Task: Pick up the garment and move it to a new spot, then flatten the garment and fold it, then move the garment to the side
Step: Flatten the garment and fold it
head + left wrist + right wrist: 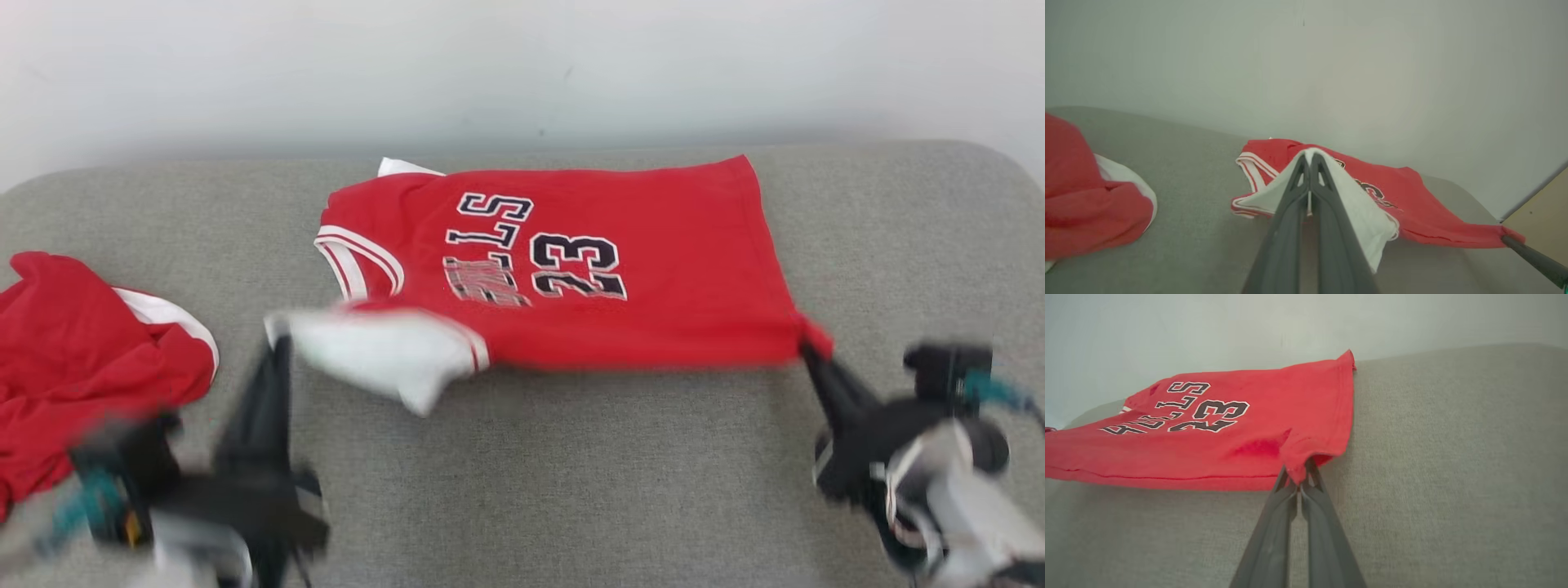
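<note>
A red jersey (571, 269) with black "23" lettering lies spread across the grey cushion. My left gripper (279, 336) is shut on its near-left sleeve, which is white and lifted; the left wrist view has that gripper (1309, 156) pinching the white fold (1355, 204). My right gripper (808, 349) is shut on the jersey's near-right hem corner. In the right wrist view that gripper (1300, 473) pinches the bunched red corner, with the jersey (1208, 428) stretching away to the left.
A second red and white garment (73, 359) lies crumpled at the cushion's left edge, seen too in the left wrist view as a garment heap (1081, 196). The grey cushion (571, 474) ends at a pale wall (522, 65) behind.
</note>
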Motion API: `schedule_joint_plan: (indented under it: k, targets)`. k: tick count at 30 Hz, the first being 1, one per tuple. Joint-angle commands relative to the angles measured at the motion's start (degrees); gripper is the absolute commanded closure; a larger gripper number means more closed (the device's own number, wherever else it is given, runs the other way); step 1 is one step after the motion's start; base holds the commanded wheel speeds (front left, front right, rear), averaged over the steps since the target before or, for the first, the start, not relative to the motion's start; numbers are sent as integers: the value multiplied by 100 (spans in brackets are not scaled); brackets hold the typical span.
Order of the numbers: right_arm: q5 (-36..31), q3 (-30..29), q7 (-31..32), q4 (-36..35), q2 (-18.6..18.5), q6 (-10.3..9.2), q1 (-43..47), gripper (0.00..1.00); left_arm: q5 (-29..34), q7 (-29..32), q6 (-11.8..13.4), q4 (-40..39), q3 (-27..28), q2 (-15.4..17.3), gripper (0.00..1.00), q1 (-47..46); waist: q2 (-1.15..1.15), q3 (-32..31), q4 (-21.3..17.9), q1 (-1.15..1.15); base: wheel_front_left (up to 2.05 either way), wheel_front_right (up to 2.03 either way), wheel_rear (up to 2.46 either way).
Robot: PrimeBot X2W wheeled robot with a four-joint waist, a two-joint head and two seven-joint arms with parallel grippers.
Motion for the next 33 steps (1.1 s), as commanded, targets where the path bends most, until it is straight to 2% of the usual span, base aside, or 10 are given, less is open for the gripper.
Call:
schedule_joint_plan:
  k: [1, 4, 9, 18, 26, 31, 33]
  targets:
    - [-113, -81, 45, -169, -39, -14, 392, 100, 36, -63, 155, -194, -20, 41, 100, 534, 1, -33, 28, 2, 0, 0, 0]
    - [-327, -214, 126, -336, -50, -14, 992, 100, 1, -120, 343, -315, 65, -95, 100, 1278, 1, -101, 93, 2, 0, 0, 0]
    - [-551, -463, 179, -500, 22, -14, 1652, 100, 57, -142, 346, -219, 93, -377, 100, 2059, 1, -167, 200, 2, 0, 0, 0]
    - [-997, -1205, 565, -1115, 295, -14, 3028, 100, 452, -140, 22, 474, 129, -1090, 100, 3041, 1, -347, 446, 2, 0, 0, 0]
    - [-1357, -1758, 1011, -1675, 509, -14, 3557, 100, 451, -128, -211, 685, 250, -1154, 100, 3171, 1, -374, 482, 2, 0, 0, 0]
    - [-1451, -1965, 1165, -1949, 655, -14, 3523, 100, 435, -131, -366, 526, 333, -1196, 100, 2947, 1, -316, 426, 2, 0, 0, 0]
    - [-1480, -2021, 1263, -2069, 677, -14, 3411, 100, 545, -132, -397, 398, 383, -1112, 100, 2752, 1, -249, 387, 2, 0, 0, 0]
